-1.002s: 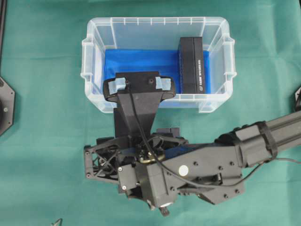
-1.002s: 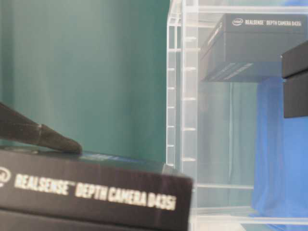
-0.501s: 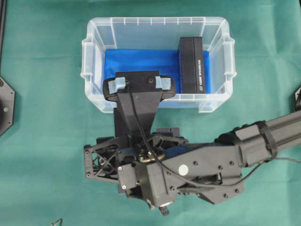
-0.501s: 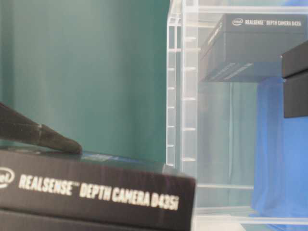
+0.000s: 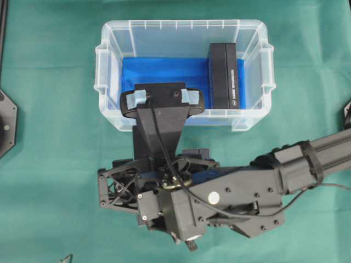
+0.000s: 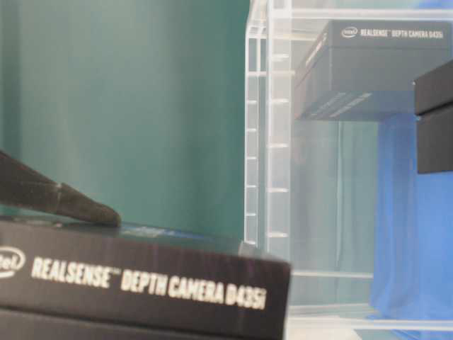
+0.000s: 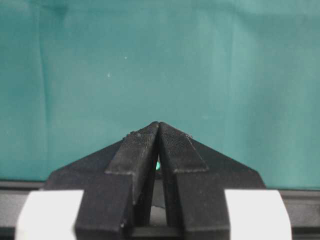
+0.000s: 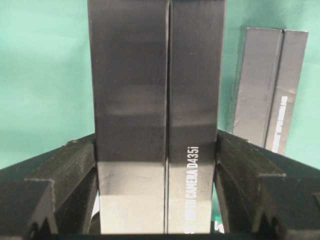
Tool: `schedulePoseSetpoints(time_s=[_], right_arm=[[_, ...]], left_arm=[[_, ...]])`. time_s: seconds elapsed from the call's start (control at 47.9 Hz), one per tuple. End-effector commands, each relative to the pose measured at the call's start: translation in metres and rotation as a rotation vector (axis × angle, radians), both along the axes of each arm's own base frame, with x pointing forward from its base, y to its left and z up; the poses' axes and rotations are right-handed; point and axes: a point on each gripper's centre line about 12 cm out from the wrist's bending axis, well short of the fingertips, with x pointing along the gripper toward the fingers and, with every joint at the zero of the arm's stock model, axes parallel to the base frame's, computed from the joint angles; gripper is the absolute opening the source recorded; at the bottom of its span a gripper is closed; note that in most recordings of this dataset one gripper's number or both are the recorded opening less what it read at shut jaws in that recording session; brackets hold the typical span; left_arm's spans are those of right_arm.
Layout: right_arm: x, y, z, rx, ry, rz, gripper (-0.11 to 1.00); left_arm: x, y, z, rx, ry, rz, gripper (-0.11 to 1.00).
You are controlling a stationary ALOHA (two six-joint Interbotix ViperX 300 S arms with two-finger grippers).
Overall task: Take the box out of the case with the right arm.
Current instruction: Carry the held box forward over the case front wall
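Right wrist view: clamped in right gripper (image 8: 155,142) jaws, box (image 8: 157,115) out of case (image 5: 109,33), probably for set-down beside second box (image 8: 270,85); third box (image 5: 222,75) inside case; left gripper (image 7: 159,127) closed, empty, idle.

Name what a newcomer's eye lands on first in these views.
The big black right arm fills the lower overhead view, reaching in from the right just below the case. In the wrist view its right gripper has a black RealSense box filling the gap between its fingers, over green cloth outside the case. A second black box lies inside the clear, blue-lined case, at its right end.
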Motion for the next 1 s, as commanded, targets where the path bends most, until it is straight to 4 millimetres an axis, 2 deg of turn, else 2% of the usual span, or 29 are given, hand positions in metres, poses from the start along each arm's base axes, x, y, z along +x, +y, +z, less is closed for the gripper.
schedulePoseSetpoints(time_s=[0.0,0.167,0.313,0.584,0.981], right_arm=[[-0.016,-0.006,0.040,0.024,-0.087,-0.001,0.68],[-0.015,-0.005,0.038,0.025,-0.082,0.000,0.68],[-0.007,-0.002,0.020,0.030,-0.042,0.004,0.68],[0.013,-0.006,-0.029,0.051,0.056,0.004,0.68],[0.036,-0.008,-0.110,0.112,0.077,0.002,0.68]], left_arm=[[0.002,0.000,0.008,0.001,-0.025,0.000,0.00],[0.002,0.001,0.008,0.001,-0.025,0.002,0.00],[0.002,0.001,0.007,0.001,-0.023,0.002,0.00],[0.002,0.001,0.007,0.000,-0.023,0.003,0.00],[0.002,0.001,0.008,0.000,-0.025,0.003,0.00]])
